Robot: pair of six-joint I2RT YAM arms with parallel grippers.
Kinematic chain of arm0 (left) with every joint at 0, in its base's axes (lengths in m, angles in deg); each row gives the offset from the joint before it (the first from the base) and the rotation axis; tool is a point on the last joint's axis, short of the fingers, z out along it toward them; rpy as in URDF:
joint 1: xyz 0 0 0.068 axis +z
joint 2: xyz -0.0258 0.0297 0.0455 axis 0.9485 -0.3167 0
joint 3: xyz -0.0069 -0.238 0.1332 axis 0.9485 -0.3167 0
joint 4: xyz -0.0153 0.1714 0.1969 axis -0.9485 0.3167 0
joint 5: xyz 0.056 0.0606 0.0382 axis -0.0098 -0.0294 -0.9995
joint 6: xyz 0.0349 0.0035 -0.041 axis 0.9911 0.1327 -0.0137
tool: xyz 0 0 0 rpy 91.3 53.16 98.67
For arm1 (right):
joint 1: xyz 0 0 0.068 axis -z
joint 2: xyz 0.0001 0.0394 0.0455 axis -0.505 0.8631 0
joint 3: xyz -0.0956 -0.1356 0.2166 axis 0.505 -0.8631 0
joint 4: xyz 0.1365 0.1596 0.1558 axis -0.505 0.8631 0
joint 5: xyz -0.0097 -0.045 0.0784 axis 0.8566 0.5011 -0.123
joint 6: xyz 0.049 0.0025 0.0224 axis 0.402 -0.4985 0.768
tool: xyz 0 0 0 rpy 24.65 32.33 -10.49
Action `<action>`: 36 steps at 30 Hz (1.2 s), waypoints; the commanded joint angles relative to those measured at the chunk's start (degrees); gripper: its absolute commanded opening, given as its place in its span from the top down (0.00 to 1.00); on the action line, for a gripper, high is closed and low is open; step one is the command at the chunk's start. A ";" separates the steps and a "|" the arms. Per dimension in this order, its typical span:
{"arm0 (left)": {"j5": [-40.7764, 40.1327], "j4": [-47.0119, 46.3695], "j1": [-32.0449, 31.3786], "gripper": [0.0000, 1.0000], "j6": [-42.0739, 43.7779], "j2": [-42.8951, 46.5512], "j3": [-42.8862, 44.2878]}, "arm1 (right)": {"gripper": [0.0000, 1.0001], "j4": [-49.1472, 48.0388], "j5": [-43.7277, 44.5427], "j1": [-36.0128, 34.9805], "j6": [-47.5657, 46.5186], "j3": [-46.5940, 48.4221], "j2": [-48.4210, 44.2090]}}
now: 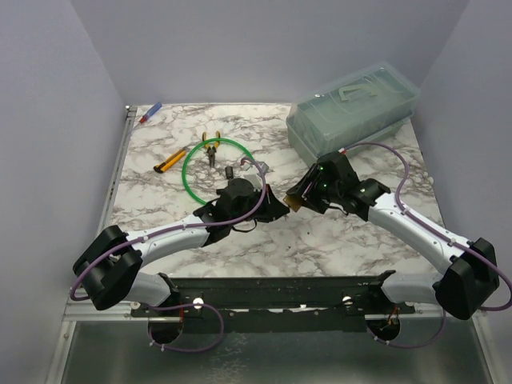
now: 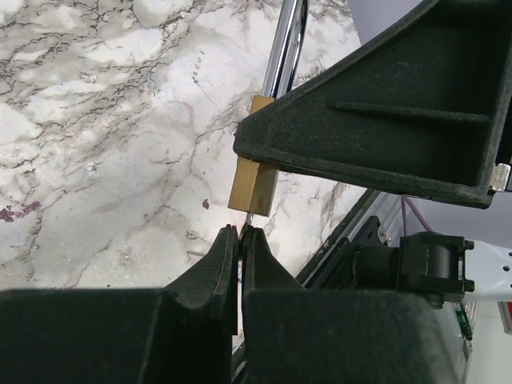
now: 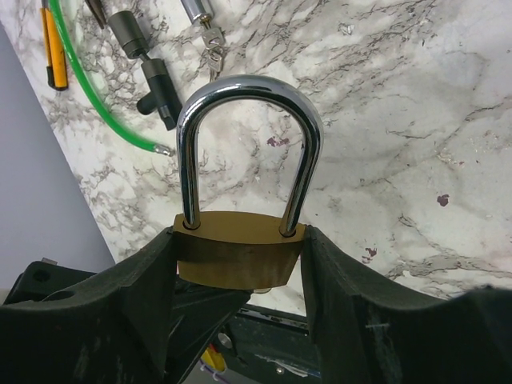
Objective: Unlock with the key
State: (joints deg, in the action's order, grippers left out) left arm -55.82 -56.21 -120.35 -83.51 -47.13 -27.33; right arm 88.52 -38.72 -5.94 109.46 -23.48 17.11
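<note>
The right gripper is clamping the brass padlock by the two sides of its body, with the shackle pointing away from the wrist and both legs sitting in the body. The left gripper is pinching the key between closed fingertips. Only a thin silver sliver is showing, bridging the tips and the padlock's underside.

Left tool and right tool were black; white arms carried black joints and purple cables.
</note>
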 commanded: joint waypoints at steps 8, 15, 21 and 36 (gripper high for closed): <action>-3.47 -4.27 0.36 1.00 7.32 1.82 2.65 | 1.00 7.32 -3.54 -3.27 3.07 5.08 1.27; -2.98 -2.78 0.24 1.00 11.37 1.71 2.56 | 1.00 11.63 -2.86 -3.28 4.60 8.85 4.72; -3.42 -1.13 -0.09 1.00 14.44 2.31 3.11 | 1.00 14.12 -2.20 -3.25 5.38 10.92 6.94; -9.22 4.94 -2.76 1.00 21.17 1.13 5.89 | 1.00 17.27 -2.34 -3.28 4.28 15.26 10.87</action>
State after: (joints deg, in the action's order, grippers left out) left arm -59.60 -49.54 -121.93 -67.01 -46.61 -24.92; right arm 102.85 -36.64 -7.45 114.44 -10.67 27.69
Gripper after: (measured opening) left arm 0.027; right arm 0.585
